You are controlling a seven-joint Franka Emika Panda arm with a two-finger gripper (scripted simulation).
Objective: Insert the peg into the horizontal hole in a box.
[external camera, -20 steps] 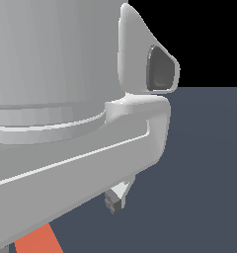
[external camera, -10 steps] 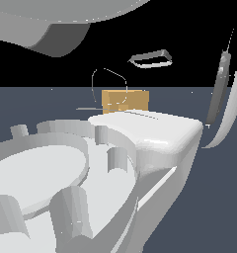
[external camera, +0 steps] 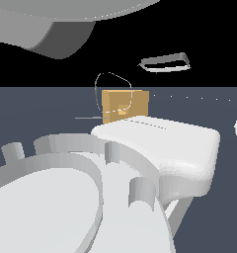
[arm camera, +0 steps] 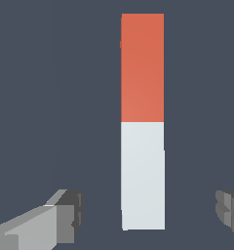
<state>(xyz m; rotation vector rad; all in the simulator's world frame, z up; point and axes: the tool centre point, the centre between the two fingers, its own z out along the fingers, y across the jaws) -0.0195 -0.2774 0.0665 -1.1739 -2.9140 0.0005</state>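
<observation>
The peg (arm camera: 142, 122) lies flat on the dark floor in the wrist view, one half orange-red and the other half white. My gripper (arm camera: 148, 210) is open, and its two grey fingers (arm camera: 65, 215) stand wide apart on either side of the peg's white end without touching it. How high the fingers are above the floor cannot be told. In the exterior view the tan box (external camera: 125, 105) stands far back, with the small square hole (external camera: 122, 111) in the face turned to the camera. The arm hides the peg and part of the gripper in that view.
White arm links (external camera: 160, 143) fill the lower and upper left of the exterior view, close to the camera. Dark floor (external camera: 229, 173) spreads around the box and the peg.
The arm's links have swung across the exterior view. A second ago an orange corner of the peg showed at the bottom; now the arm hides it, and the box has come into sight.
</observation>
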